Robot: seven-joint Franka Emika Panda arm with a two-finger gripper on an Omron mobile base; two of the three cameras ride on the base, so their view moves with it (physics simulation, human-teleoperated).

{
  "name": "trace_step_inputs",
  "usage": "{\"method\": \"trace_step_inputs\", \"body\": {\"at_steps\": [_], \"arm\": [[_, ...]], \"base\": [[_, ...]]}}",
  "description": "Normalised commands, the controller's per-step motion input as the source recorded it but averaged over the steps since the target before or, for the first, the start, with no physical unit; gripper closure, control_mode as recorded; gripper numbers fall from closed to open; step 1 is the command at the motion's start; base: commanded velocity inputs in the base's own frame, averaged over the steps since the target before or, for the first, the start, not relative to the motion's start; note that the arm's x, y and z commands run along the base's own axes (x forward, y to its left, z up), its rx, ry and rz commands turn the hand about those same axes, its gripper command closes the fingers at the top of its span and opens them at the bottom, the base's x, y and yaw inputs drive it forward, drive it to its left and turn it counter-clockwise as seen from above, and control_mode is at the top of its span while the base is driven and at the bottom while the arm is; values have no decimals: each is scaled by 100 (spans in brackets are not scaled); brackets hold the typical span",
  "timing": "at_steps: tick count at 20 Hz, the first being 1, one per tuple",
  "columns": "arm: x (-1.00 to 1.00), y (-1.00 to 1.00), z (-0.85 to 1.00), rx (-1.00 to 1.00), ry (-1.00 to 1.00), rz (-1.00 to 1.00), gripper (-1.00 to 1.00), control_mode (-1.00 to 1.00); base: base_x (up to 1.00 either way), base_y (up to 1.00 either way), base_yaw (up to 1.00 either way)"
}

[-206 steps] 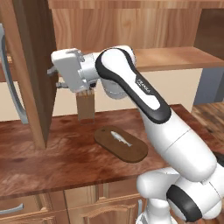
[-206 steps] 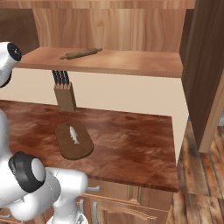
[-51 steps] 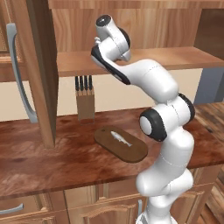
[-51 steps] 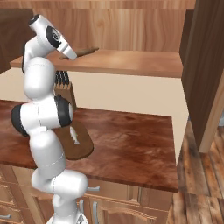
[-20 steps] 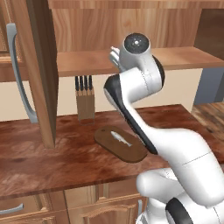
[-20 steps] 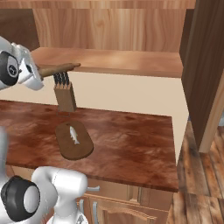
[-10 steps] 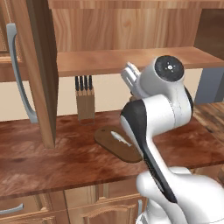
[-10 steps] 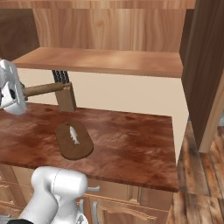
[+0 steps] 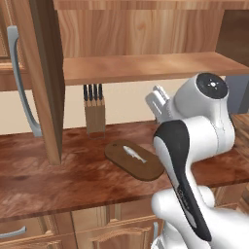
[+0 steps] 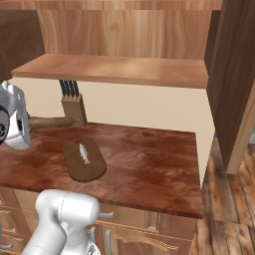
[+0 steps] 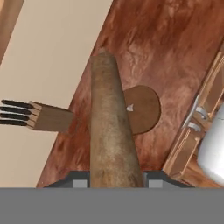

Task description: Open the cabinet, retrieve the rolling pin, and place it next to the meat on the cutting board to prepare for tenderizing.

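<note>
Since the earlier frame the arm has swung lower, rolling pin (image 11: 109,131) off the cabinet (image 9: 46,73) shelf, now clamped in the end effector (image 11: 111,183), projecting straight out from it above the table (image 10: 149,154), over the cutting board (image 10: 85,167) and meat (image 10: 83,152).

Glossy white rounded arm (image 9: 204,131) shells, black joint band, round dark grey cap.

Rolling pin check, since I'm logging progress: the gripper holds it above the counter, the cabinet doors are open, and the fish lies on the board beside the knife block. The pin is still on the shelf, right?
No, the rolling pin is off the cabinet shelf. The right base view shows it held out over the counter, and the hand view shows it running out from the gripper. The rest stands.
</note>
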Motion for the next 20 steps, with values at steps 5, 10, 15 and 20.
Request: {"method": "trace_step_inputs", "body": {"at_steps": [5,10,15,20], "arm": [[20,-23,-43,-1,21,15,100,-100],[28,-15,-53,-5,16,20,100,-100],[26,-20,-50,-7,7,19,100,-100],[25,-17,-46,-9,0,23,100,-100]], "base": [[0,0,0],[0,0,0],[0,0,0],[0,0,0]]}}
